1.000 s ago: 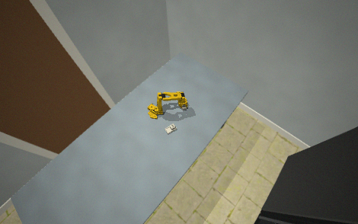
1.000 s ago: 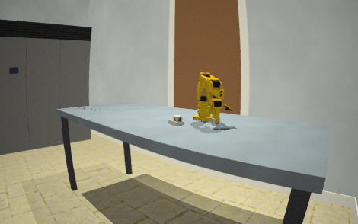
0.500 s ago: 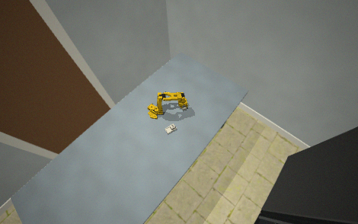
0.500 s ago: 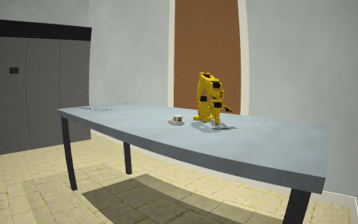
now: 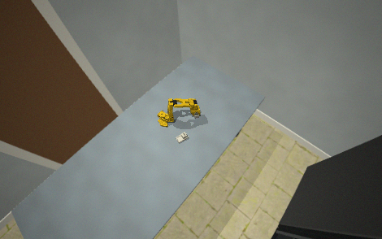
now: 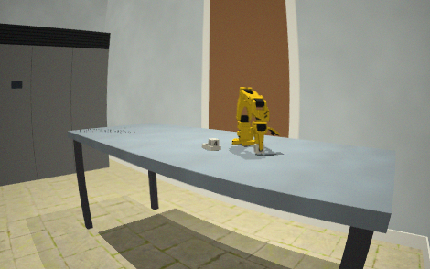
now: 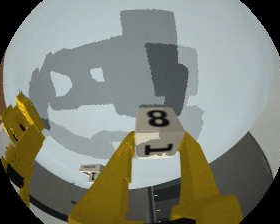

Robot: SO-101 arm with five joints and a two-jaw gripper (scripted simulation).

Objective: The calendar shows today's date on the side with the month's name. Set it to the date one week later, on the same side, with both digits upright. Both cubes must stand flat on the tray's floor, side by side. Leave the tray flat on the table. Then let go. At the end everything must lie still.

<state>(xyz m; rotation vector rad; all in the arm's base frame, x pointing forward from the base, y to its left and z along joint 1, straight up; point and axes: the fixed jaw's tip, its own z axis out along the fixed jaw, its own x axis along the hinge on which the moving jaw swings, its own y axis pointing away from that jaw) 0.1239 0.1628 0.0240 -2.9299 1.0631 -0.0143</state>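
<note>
The yellow arm is being shown bent over the blue-grey table, with its forearm being carried high and its gripper being directed downward. A pale number cube is being gripped between the two yellow fingers, one at either side. In the wrist view, an 8 is being presented upright on its upper visible face, while a 1 is being displayed lying sideways on the face below. Whether the table is being touched by this cube cannot be told.

The small whitish tray is being supported flat by the table, near the arm and apart from the gripper. A second cube is being held by the tray toward one end, the other part being left unoccupied; a 4 is being shown on one of its side faces in the exterior view. Shadows of the arm are being cast across the tabletop. Behind the table, a tall brown panel is being framed by pale trim, and a grey cabinet is being seen farther to the image's left.
</note>
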